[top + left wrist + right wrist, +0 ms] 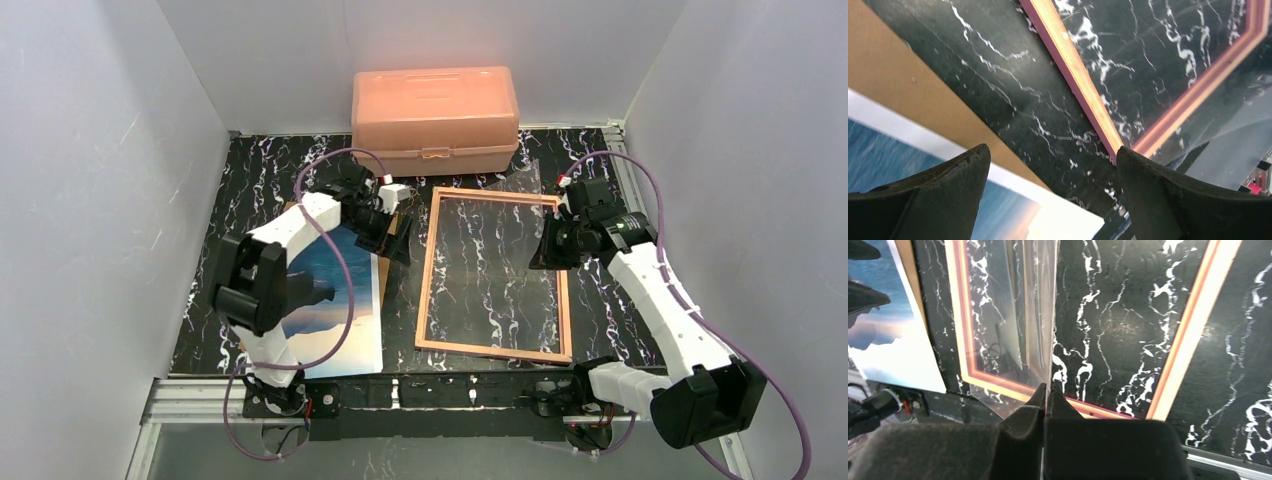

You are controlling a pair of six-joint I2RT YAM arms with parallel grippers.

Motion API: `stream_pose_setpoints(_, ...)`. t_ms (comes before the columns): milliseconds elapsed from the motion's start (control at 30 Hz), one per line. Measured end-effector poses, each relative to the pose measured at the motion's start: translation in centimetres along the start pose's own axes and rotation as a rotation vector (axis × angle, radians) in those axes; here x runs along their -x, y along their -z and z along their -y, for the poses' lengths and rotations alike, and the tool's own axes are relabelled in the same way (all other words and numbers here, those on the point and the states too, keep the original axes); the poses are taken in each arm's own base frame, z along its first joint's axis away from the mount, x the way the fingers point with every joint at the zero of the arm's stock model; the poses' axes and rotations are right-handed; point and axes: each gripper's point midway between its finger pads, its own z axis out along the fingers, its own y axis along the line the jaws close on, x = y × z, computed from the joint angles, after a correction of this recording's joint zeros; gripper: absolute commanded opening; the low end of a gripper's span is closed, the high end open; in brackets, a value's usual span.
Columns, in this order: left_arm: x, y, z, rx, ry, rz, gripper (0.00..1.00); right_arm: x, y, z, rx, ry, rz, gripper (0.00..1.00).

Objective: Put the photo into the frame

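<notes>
Hovering over the marble table (250,190) with my left gripper (1052,149) spread wide, I see the photo (345,300) lying face up on its brown backing board (898,85), much of it hidden beneath my left arm (290,230). The frame (429,270) lies flat just beside it, not touching. My right gripper (1048,390) pinches the clear pane (1040,315) upright over the frame's far right corner, and the pane's outline is hard to trace.

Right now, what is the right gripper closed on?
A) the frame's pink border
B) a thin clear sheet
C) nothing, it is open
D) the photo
B: in the right wrist view the right gripper is pressed shut on the edge of a thin clear sheet that stands up over the frame. The photo lies off to the side.
</notes>
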Motion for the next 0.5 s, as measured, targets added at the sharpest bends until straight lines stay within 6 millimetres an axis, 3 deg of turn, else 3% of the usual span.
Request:
stream_pose_setpoints(233, 0.8, -4.8, -1.0, 0.048, 0.025, -0.058, 0.9, 0.8, 1.8, 1.3, -0.071, 0.029, 0.096, 0.01)
stream_pose_setpoints(500, 1.2, -8.3, 1.0, 0.067, -0.033, -0.087, 0.76, 1.0, 3.3, 1.0, -0.05, 0.043, 0.158, 0.01)
